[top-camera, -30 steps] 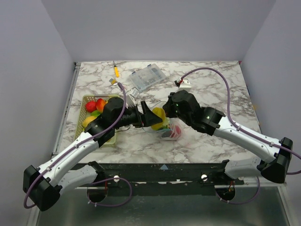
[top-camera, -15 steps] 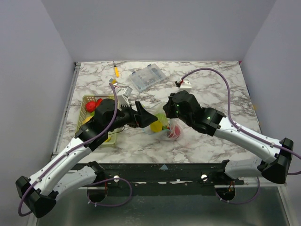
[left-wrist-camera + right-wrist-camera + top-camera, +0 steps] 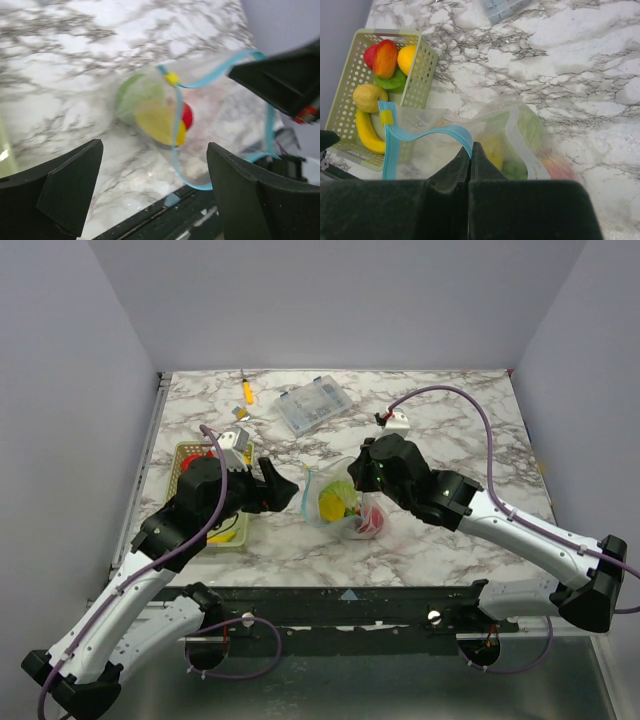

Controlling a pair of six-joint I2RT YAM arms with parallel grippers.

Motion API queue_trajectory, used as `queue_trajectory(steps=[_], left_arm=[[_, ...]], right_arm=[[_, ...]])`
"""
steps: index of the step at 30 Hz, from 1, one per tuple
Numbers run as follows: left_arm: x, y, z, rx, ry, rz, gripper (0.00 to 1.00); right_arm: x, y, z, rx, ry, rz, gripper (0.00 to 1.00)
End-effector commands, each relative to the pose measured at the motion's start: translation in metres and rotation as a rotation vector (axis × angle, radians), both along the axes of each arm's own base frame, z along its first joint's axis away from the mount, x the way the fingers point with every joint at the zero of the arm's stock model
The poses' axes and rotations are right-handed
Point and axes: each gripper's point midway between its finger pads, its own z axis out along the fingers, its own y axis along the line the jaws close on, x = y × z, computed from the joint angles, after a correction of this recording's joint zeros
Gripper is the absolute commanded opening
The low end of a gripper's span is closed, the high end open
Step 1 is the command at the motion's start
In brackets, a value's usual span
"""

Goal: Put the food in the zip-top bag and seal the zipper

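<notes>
The zip-top bag (image 3: 342,504) lies at mid-table with its mouth open toward the left. Yellow, green and red food (image 3: 332,504) sits inside it. My right gripper (image 3: 352,480) is shut on the bag's light blue zipper (image 3: 432,134) and holds the upper lip up; it also shows in the right wrist view (image 3: 471,148). My left gripper (image 3: 274,486) is open and empty, left of the bag's mouth and apart from it. In the left wrist view (image 3: 155,185) the open mouth, the zipper (image 3: 175,131) and yellow food (image 3: 154,120) lie ahead between the fingers.
A green basket (image 3: 186,454) at the left holds more food: a red-orange piece (image 3: 383,57), an orange (image 3: 408,59), a yellow fruit (image 3: 368,96) and a banana (image 3: 368,136). A rigid clear box (image 3: 313,407) and an orange-handled tool (image 3: 247,391) lie at the back.
My left gripper let go of a yellow food piece inside the bag and drew back to the left, out of the mouth. The right gripper kept its hold on the zipper edge.
</notes>
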Motion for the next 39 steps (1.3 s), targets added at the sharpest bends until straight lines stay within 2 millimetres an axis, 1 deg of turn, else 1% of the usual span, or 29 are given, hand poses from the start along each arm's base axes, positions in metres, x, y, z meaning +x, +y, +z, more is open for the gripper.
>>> queue_trajectory(steps=[1,3,5,6,9,12,14,16,19,20,23,27,30,33,35,39], left_arm=[[0.019,0.071,-0.029,0.164,0.079,0.339,0.87],[0.021,0.095,-0.045,0.194,0.158,0.452,0.87],[0.022,0.112,-0.064,0.206,0.251,0.528,0.87],[0.022,0.120,-0.075,0.205,0.303,0.565,0.89],[0.024,0.132,-0.100,0.179,0.429,0.619,0.91],[0.031,0.143,-0.117,0.136,0.507,0.678,0.92],[0.041,0.152,-0.120,0.119,0.509,0.714,0.92],[0.053,0.155,-0.116,0.099,0.486,0.719,0.92],[0.070,0.169,-0.110,0.087,0.461,0.792,0.92],[0.076,0.177,-0.107,0.069,0.454,0.825,0.92],[0.094,0.185,-0.106,0.039,0.445,0.863,0.92],[0.116,0.176,-0.115,-0.038,0.485,0.828,0.93],[0.130,0.178,-0.130,-0.030,0.506,0.835,0.94],[0.143,0.185,-0.145,-0.013,0.502,0.860,0.94],[0.150,0.189,-0.150,0.002,0.481,0.874,0.94],[0.156,0.203,-0.160,0.059,0.467,0.915,0.94]], right_arm=[[0.000,-0.003,0.011,0.042,-0.020,-0.007,0.01],[0.000,-0.003,0.010,0.041,-0.020,-0.007,0.01],[0.000,-0.004,0.010,0.039,-0.022,-0.008,0.01],[0.000,-0.004,0.010,0.039,-0.023,-0.010,0.01],[0.000,-0.005,0.010,0.036,-0.023,-0.010,0.01],[-0.001,-0.007,0.011,0.037,-0.025,-0.014,0.01],[-0.001,-0.007,0.011,0.036,-0.026,-0.013,0.01],[-0.001,-0.007,0.011,0.035,-0.026,-0.013,0.01],[-0.001,-0.008,0.013,0.039,-0.028,-0.016,0.01],[-0.001,-0.008,0.013,0.037,-0.028,-0.014,0.01],[-0.001,-0.007,0.013,0.038,-0.027,-0.014,0.01],[-0.001,-0.007,0.012,0.034,-0.023,-0.012,0.01],[-0.001,-0.007,0.013,0.038,-0.025,-0.012,0.01],[-0.001,-0.007,0.015,0.037,-0.027,-0.010,0.01],[-0.001,-0.007,0.015,0.033,-0.026,-0.009,0.01],[-0.001,-0.009,0.016,0.030,-0.030,-0.017,0.01]])
